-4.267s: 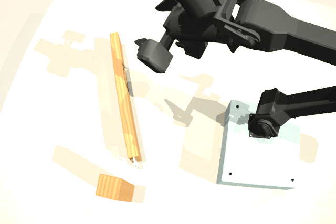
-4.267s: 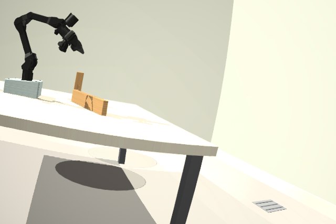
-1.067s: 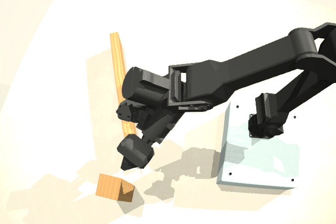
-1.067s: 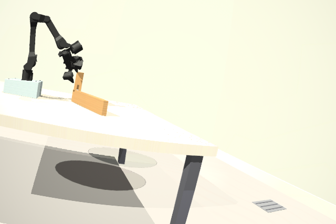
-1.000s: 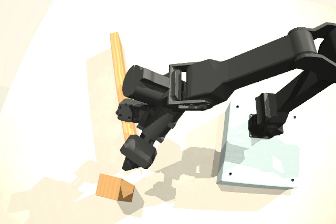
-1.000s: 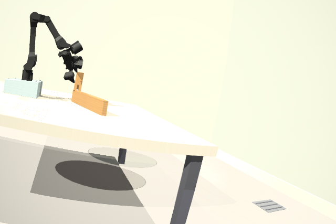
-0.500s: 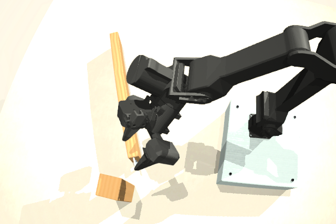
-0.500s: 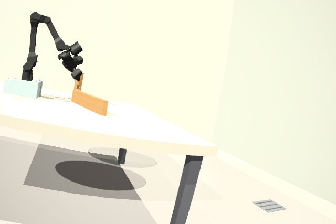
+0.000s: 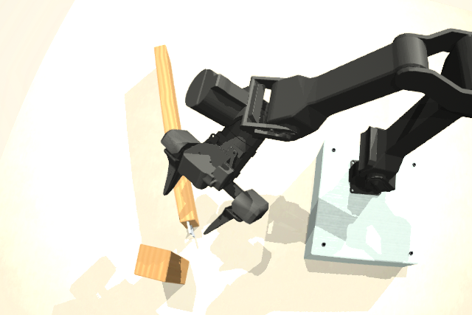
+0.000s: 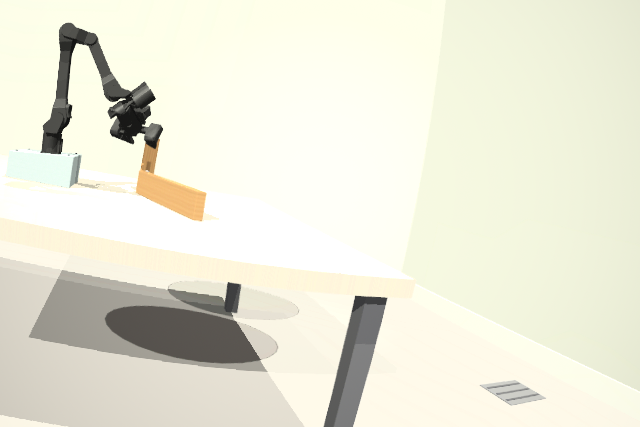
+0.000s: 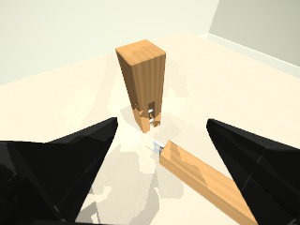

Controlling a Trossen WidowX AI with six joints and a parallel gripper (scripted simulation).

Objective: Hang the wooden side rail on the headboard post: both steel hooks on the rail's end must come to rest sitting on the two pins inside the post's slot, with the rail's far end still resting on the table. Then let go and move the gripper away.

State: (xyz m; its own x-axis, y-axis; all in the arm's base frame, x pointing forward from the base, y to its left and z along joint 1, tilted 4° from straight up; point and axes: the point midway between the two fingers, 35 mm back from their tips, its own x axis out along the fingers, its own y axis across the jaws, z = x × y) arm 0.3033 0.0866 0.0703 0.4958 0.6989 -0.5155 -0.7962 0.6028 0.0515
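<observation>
The wooden side rail point(image 9: 165, 86) point(image 10: 170, 195) point(image 11: 202, 175) stands on its long narrow edge on the table. The steel hooks point(image 9: 190, 229) point(image 11: 157, 147) on its near end point toward the headboard post, with a gap between them and the post. The post point(image 9: 152, 262) point(image 10: 149, 156) point(image 11: 145, 80) stands upright. Bright pins point(image 11: 150, 111) show in its slot in the wrist view. My gripper point(image 9: 185, 213) point(image 10: 142, 143) point(image 11: 161, 121) is wide open and empty, above the rail's hook end. In the top view the hand hides part of the rail's middle.
The pale blue-green base block point(image 9: 335, 204) point(image 10: 38, 166) carries the arm, to the right of the rail and post in the top view. The table's front edge point(image 10: 206, 267) and right corner show in the exterior view. Arm shadows fall around the post.
</observation>
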